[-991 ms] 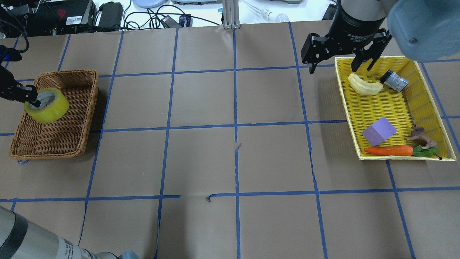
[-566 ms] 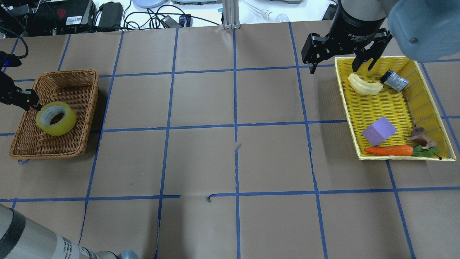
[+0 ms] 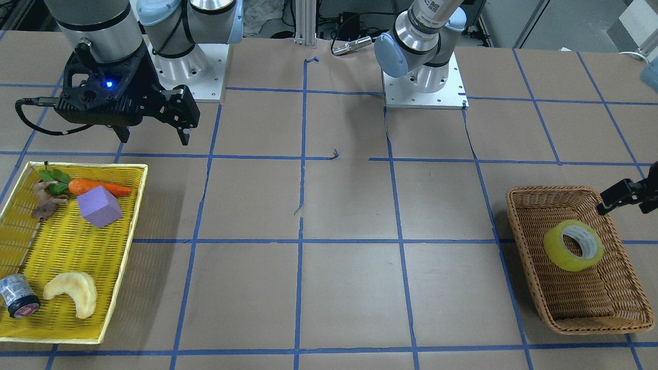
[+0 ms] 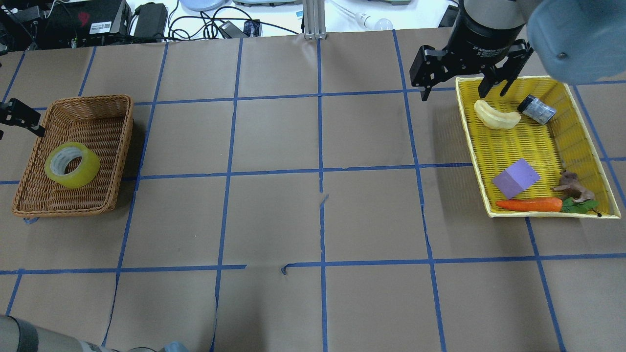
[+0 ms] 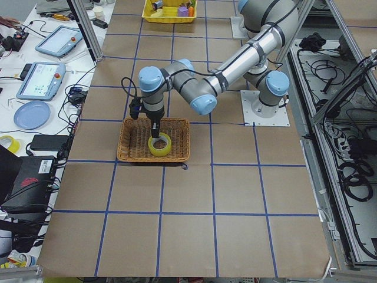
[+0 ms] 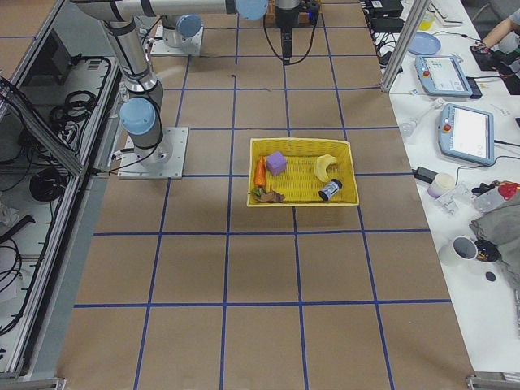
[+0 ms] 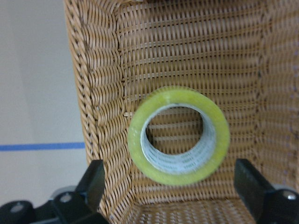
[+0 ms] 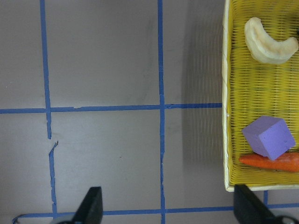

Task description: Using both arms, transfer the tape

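Brown paper, torn in spots and ruled into squares by blue tape lines point(image 4: 320, 172), is covering the table point(image 4: 274, 215); cables point(image 4: 205, 22) and black boxes point(image 4: 88, 19) are lying beyond its far edge.

From overhead, a brown wicker basket point(image 4: 121, 146) is sitting at the left end, and the tape point(image 4: 87, 172), a glossy translucent yellow ring, is lying flat near the middle of its woven floor. A black bit of the left gripper point(image 4: 18, 117) is showing at the left edge. At the right, the right gripper point(image 4: 463, 93) is hanging with fingers spread wide, holding nothing, beside a yellow mesh tray point(image 4: 533, 142) carrying a pale crescent point(image 4: 496, 116), a small jar with a dark lid, a purple block point(image 4: 516, 178), a carrot point(image 4: 528, 204) and a small brown figure point(image 4: 572, 186).

From across the table, the ring's grey-white core is showing, and one black finger of the left gripper is hanging above the basket's rim, apart from the tape.

From the left end, the left arm point(image 5: 241, 65) is bending over the basket, its gripper pointing straight down above the tape.

From the right end, the tray is lying mid-table, the carrot along its left wall.

The left wrist camera is looking straight down: the black fingertips point(image 7: 93, 182) are standing wide apart, the tape lying below and between them, untouched, on tight weave. The right wrist camera is showing paper and blue lines between parted fingertips, the tray's rim at the right.
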You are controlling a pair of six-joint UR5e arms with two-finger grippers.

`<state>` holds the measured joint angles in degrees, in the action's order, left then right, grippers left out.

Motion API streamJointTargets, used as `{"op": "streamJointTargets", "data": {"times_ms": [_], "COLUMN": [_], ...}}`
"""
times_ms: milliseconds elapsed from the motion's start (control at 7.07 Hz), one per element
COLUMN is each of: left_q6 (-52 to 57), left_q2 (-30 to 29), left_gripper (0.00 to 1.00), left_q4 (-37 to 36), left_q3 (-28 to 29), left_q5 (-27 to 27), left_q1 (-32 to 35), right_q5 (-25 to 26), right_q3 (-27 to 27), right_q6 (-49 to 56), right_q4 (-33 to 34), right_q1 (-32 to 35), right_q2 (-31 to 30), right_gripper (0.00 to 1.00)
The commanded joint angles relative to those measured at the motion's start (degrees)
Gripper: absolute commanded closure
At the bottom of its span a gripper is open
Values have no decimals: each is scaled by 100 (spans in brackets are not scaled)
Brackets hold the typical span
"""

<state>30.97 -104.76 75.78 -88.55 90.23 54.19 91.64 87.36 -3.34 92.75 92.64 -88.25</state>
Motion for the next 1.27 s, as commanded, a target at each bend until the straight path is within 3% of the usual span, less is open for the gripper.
{"op": "streamJointTargets", "data": {"times_ms": [0, 425, 566, 1132], "left_q6": [-740, -2714, -3102, -3132], "left_q2": [840, 1221, 1204, 1195], "left_gripper": [0, 0, 0, 0], "left_q4": [840, 1080, 1045, 930], "left_q3": [48, -30, -57, -233], "left_q5": [-13, 4, 30, 4], "left_q1": [641, 2774, 3199, 3423], "right_q5": [-6, -6, -6, -6], "right_q3": [1, 9, 9, 1], "right_q6": [0, 0, 0, 0], "right_q4": [-3, -3, -3, -3], "right_q1": [8, -1, -1, -1], "right_q2": [1, 1, 1, 1], "right_gripper": [0, 0, 0, 0]}}
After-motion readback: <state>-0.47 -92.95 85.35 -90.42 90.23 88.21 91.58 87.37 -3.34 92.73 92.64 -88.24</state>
